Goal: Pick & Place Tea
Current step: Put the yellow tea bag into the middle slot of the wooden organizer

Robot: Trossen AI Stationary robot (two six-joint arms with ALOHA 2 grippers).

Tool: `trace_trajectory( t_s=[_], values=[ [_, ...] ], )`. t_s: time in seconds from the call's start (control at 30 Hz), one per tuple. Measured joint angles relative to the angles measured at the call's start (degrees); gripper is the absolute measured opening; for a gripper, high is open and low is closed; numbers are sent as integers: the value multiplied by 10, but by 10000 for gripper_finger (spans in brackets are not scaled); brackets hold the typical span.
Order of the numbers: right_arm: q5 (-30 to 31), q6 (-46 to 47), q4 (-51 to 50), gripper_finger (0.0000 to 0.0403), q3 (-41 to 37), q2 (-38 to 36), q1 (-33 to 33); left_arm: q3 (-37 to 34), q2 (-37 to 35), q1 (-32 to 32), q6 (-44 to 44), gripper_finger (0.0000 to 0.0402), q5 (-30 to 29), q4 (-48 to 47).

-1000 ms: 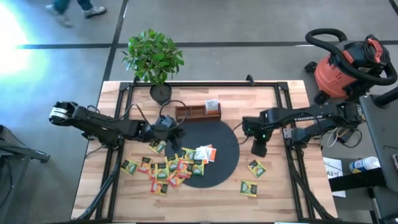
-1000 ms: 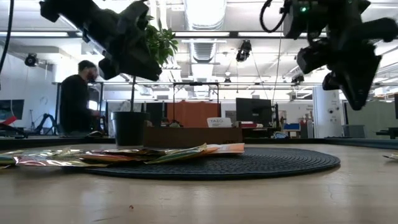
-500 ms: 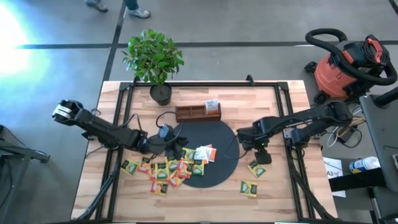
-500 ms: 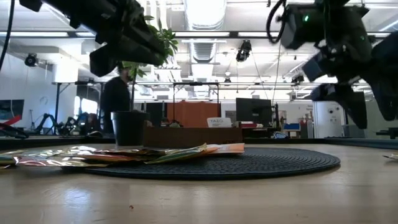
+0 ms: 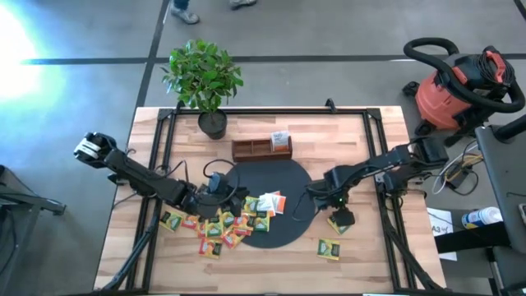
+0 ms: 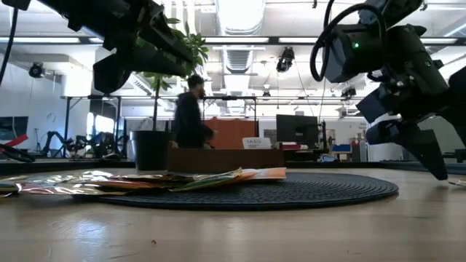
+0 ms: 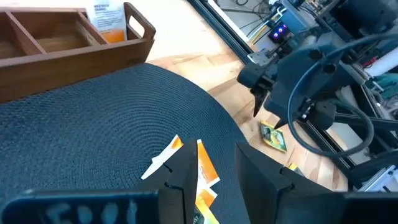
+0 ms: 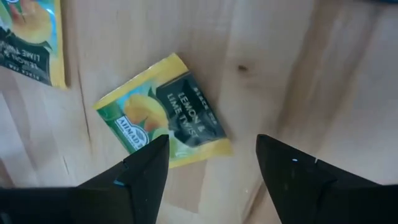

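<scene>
The wooden worktop (image 5: 362, 247) carries a round black mat (image 5: 288, 177) at its middle, which serves as the landmark here. Behind the mat, at the worktop's far edge, stands a potted plant (image 5: 204, 78), and just behind the mat's far rim lies a brown wooden compartment tray (image 5: 261, 149) with one white-and-orange sachet upright in its end compartment. The left arm reaches in over the mat's left rim, and its left pincer (image 5: 233, 204) hangs above the heap of tea sachets (image 5: 226, 222) there; in the left wrist view its two dark fingers (image 7: 186, 180) stand a narrow gap apart with nothing between them, pointing at a white-and-orange sachet (image 7: 168, 158) that lies on the mat. The heap, green, yellow and orange-red, sprawls across the mat's left rim, part on the mat and part on the bare wood. The right arm comes in from the mat's right side, and its right pincer (image 5: 343, 216) is low over the wood just off the mat's right rim, its fingers (image 8: 146, 171) spread wide on either side of a yellow-green lemon sachet (image 8: 165, 112) lying flat, not touching it. A second sachet of the same kind (image 5: 329, 248) lies on the wood nearer the front edge, well clear of the mat. Beyond the worktop a person (image 6: 191, 113) stands in the room.
</scene>
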Motion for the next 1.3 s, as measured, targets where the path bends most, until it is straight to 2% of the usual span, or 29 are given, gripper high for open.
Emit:
trace_trajectory(
  t_s=[0.27,0.5,0.73,0.97,1.13,1.3],
  values=[
    [14,67,26,233,-10,30,40,1,15,-1,-5,83,-2,2],
    [98,149,41,221,-14,33,72,2,16,-1,4,83,-2,3],
    [138,231,49,155,-16,34,79,2,16,-1,9,83,-2,2],
    [165,321,75,91,-11,30,47,2,16,-1,22,83,-2,2],
    [239,394,101,49,11,-11,18,2,16,-1,23,83,2,2],
    [236,422,72,12,35,-85,-14,2,16,-1,22,83,16,4]
  ],
)
